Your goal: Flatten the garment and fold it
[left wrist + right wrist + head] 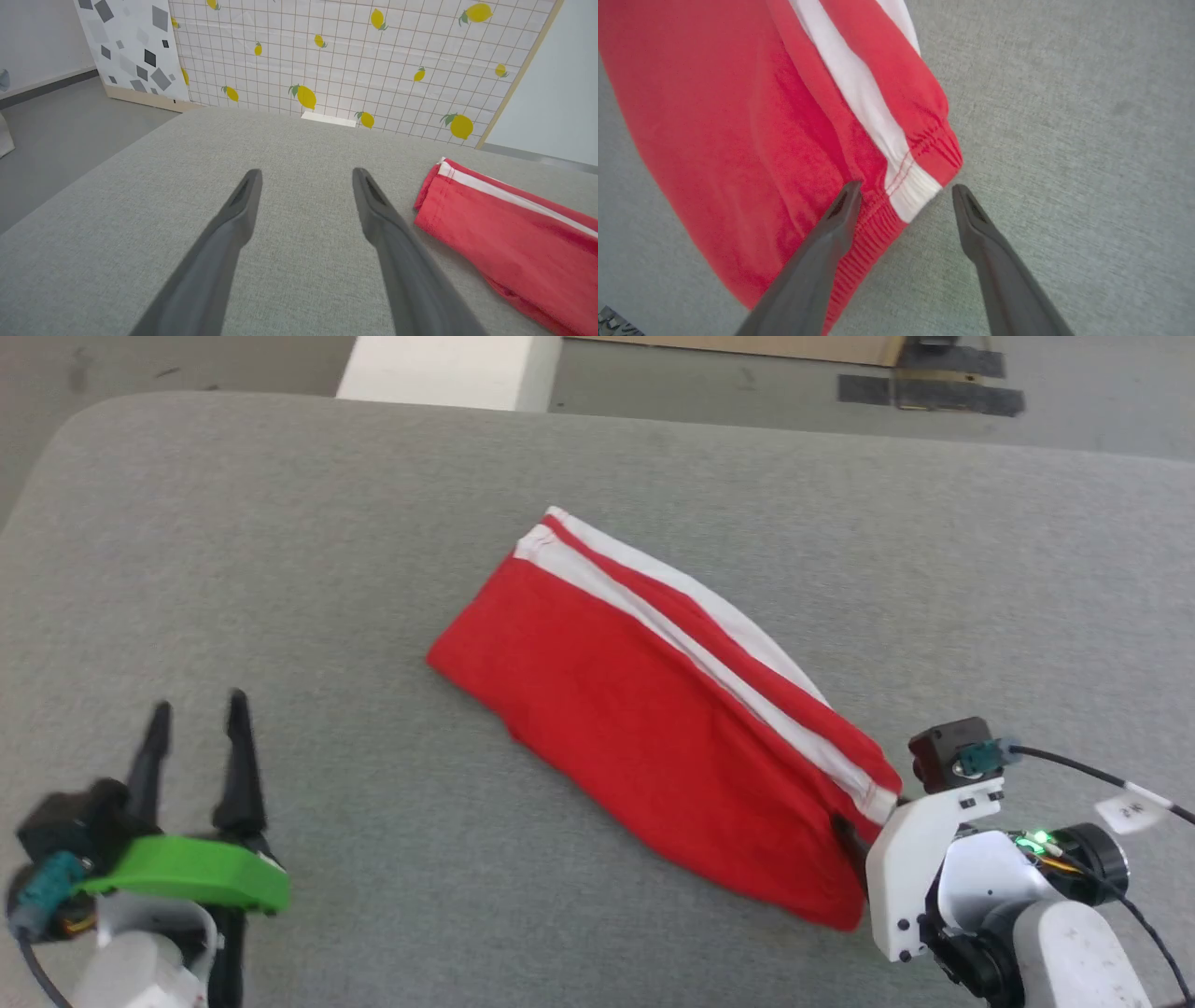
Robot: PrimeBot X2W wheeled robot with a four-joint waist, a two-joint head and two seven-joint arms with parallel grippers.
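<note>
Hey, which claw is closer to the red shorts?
Right. The right claw is over the waistband corner of the red shorts; the left claw stands well clear, over the grey fabric surface.

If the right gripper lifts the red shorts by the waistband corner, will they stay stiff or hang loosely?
The shorts would probably hang limp: they lie soft and folded flat. The gathered waistband likely gives the open right gripper a thicker hold. Pushed, they may bunch rather than slide on the textured grey surface.

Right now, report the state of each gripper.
Left gripper: open, holding nothing, beside the shorts.
Right gripper: open, holding nothing, at the shorts' waistband corner.
</note>
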